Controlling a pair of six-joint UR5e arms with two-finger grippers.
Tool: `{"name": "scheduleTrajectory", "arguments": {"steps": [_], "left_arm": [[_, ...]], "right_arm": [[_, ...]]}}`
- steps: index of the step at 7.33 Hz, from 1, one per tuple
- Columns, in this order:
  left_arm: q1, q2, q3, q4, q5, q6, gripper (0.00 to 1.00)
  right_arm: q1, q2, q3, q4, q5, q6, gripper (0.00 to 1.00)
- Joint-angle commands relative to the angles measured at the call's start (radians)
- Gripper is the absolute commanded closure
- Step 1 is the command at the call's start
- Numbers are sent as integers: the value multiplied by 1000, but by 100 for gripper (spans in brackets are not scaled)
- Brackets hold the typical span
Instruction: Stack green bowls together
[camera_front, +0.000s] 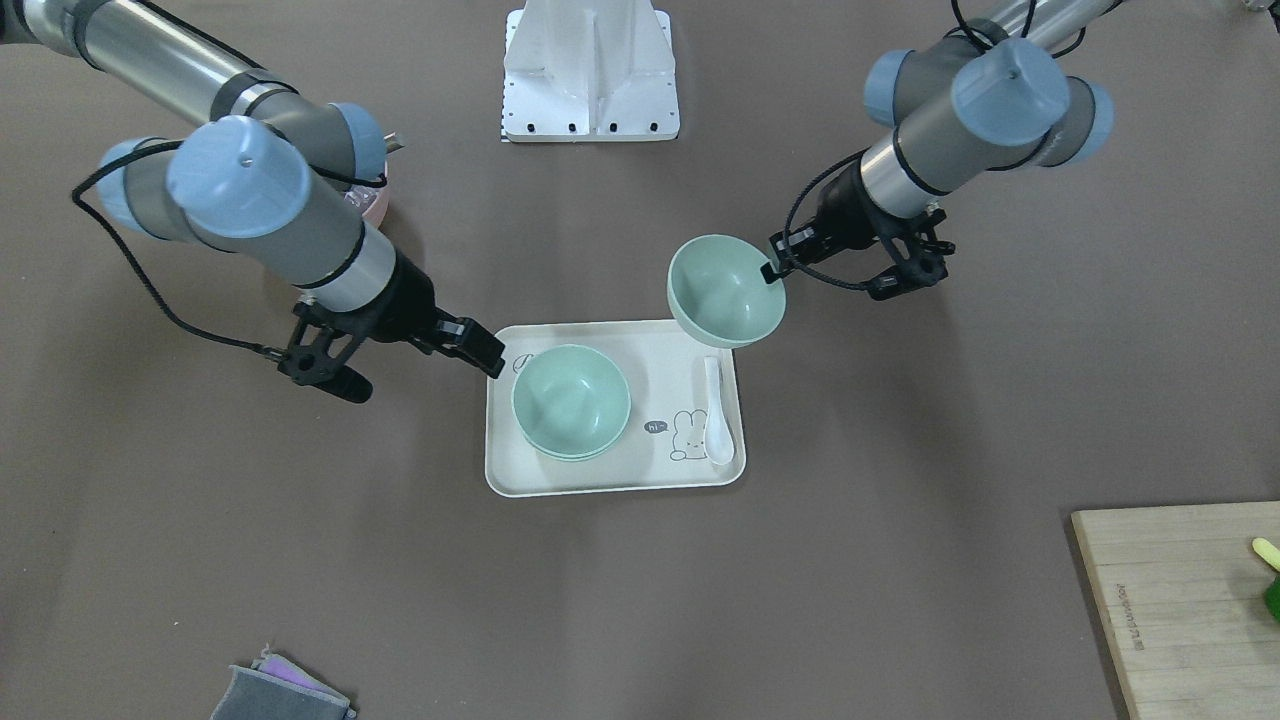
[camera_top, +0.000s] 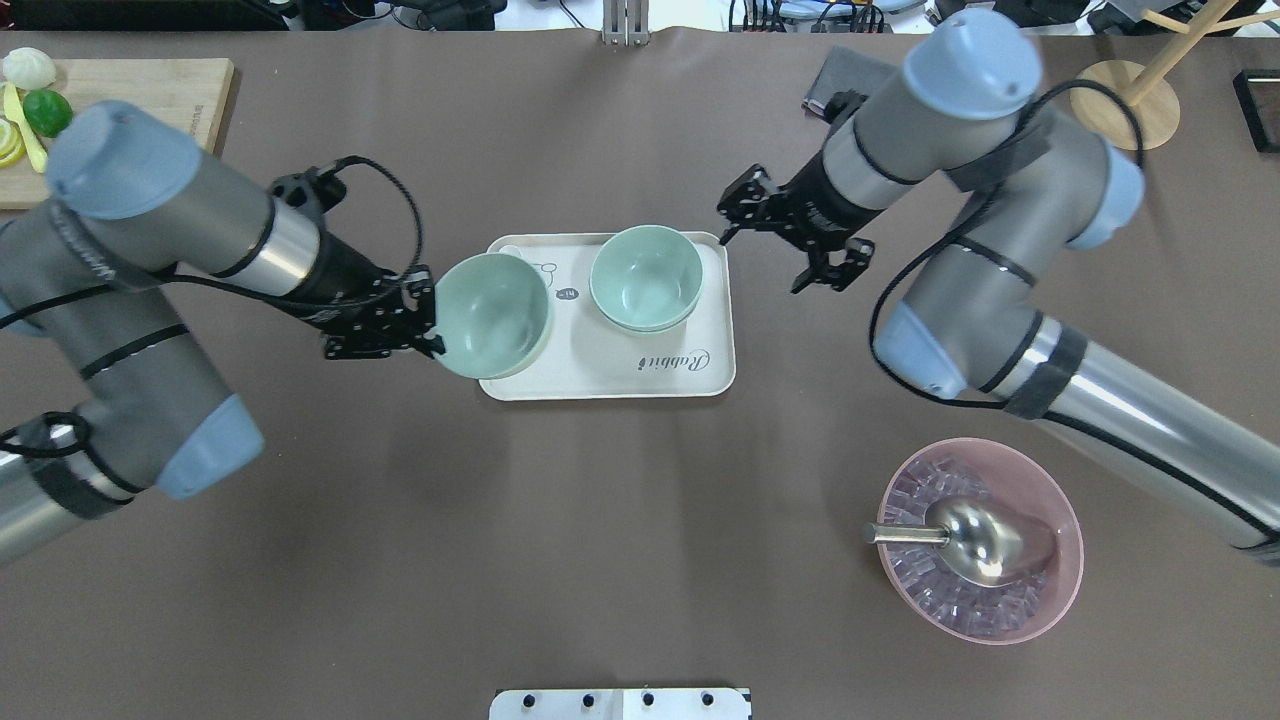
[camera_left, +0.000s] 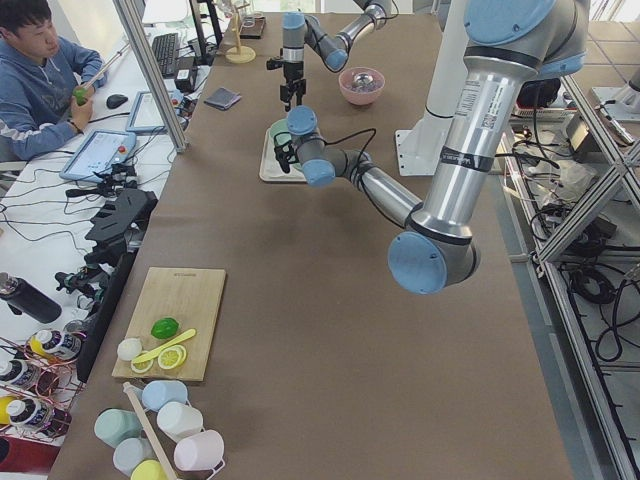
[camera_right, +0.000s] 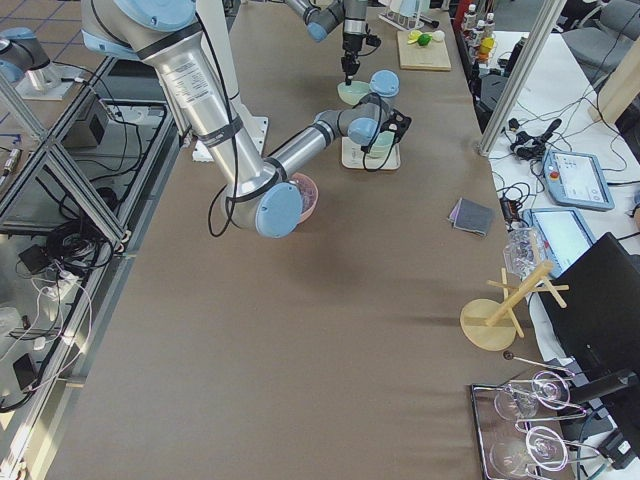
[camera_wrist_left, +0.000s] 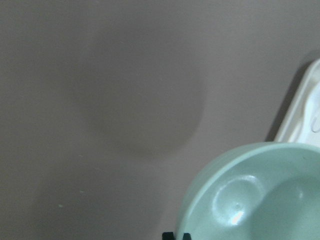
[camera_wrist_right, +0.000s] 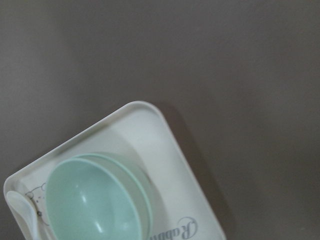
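The left hand (camera_top: 436, 322) pinched the rim of one green bowl (camera_top: 495, 312) and held it tilted in the air over one end of the tray (camera_top: 610, 378). From there it could probably be carried across and dropped into the nested pair of bowls (camera_top: 645, 275) on that tray on the desk (camera_top: 600, 560). The right hand (camera_top: 765, 240) hung beside the tray, fingers wide and holding nothing, seemingly out of the way.

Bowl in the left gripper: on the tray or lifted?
Lifted. The left gripper pinches the rim of the bowl; it hangs tilted over a corner of the tray, its shadow lying apart on the table.
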Motion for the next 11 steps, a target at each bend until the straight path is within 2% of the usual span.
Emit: {"name": "scheduleTrajectory", "arguments": {"steps": [1,3,4,5,10,11], "left_arm": [[46,-213,138,50,84,-42,100],[56,-253,183,46,89,-39,100],[87,-287,215,37,161,-41,100],[102,-289,218,34,190,-38,100],[100,-314,290,-32,263,-34,100],[99,-314,296,-38,268,-33,22]], "right_arm": [[140,-147,58,-1,126,-191,0],[181,-251,98,-1,151,-325,0],[184,-264,100,-1,154,-328,0],[191,-280,101,-1,154,-353,0],[199,-310,129,1,157,-362,0],[199,-310,130,-1,157,-364,0]]}}
